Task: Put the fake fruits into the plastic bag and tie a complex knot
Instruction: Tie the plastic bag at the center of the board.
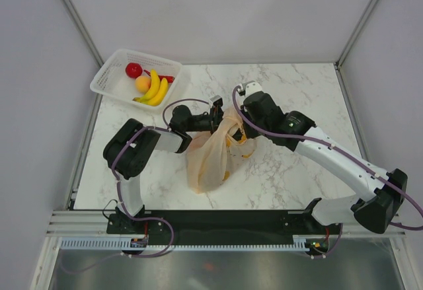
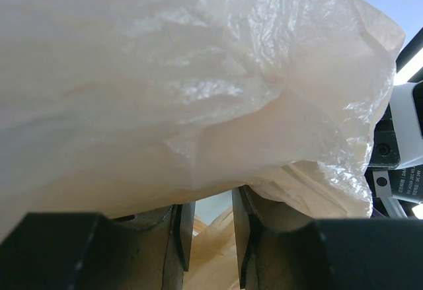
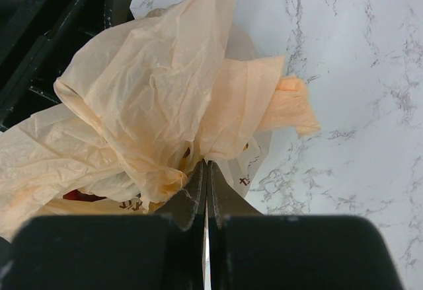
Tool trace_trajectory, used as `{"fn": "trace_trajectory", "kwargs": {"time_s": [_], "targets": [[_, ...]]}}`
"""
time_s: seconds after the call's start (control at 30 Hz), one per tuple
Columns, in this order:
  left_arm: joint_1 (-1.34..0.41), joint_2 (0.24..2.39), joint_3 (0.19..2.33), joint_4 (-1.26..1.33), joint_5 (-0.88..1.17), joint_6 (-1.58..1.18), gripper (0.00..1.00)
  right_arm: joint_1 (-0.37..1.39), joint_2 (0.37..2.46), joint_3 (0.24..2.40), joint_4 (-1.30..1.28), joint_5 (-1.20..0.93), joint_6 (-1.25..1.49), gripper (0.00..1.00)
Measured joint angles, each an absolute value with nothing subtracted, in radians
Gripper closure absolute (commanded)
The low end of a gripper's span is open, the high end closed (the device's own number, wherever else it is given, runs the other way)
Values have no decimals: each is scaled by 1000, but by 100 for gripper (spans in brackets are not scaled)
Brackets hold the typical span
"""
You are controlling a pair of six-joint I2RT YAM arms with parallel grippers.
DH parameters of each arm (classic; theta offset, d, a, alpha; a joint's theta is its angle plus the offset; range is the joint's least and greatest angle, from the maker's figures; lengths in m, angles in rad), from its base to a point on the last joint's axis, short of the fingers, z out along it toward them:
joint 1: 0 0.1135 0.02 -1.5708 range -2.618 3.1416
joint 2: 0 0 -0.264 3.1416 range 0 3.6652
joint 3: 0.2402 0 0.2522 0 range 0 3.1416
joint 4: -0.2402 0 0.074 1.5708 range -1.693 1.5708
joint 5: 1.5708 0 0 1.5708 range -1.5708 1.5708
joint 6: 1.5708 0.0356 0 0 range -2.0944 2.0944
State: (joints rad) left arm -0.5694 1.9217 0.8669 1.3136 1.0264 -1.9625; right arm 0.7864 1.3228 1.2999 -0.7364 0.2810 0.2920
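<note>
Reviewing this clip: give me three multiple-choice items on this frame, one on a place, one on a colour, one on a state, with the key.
1. Where on the table does the white basket stand?
A. far-left corner
B. near-right edge
C. between the two arms

2. What colour are the bananas in the basket?
A. green
B. yellow
C. purple

3. On the right gripper, the jaws are:
A. wide open over bare marble
B. closed on a banana
C. closed on the plastic bag

Key:
1 A, the top view shows the basket at the far-left corner.
2 B, they lie yellow beside a red apple.
3 C, the right wrist view shows the jaws pressed together with bag film pinched at their tips.
</note>
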Motion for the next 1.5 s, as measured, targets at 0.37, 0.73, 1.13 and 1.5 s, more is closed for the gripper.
{"fn": "trace_trajectory", "kwargs": {"time_s": [0.37,0.73,1.13,1.5], "targets": [[-569,1922,867,1314,1026,-1963,63,771,1323,1279,-730,256,292,100],[-576,1922,871,1314,1026,-1962,54,768,1323,1264,-711,197,297,100],[-585,1938,880,1317,1026,-1962,52,761,1319,1264,-704,170,313,100],[-591,1953,884,1328,1028,-1966,97,749,1308,1264,-699,154,330,100]]}}
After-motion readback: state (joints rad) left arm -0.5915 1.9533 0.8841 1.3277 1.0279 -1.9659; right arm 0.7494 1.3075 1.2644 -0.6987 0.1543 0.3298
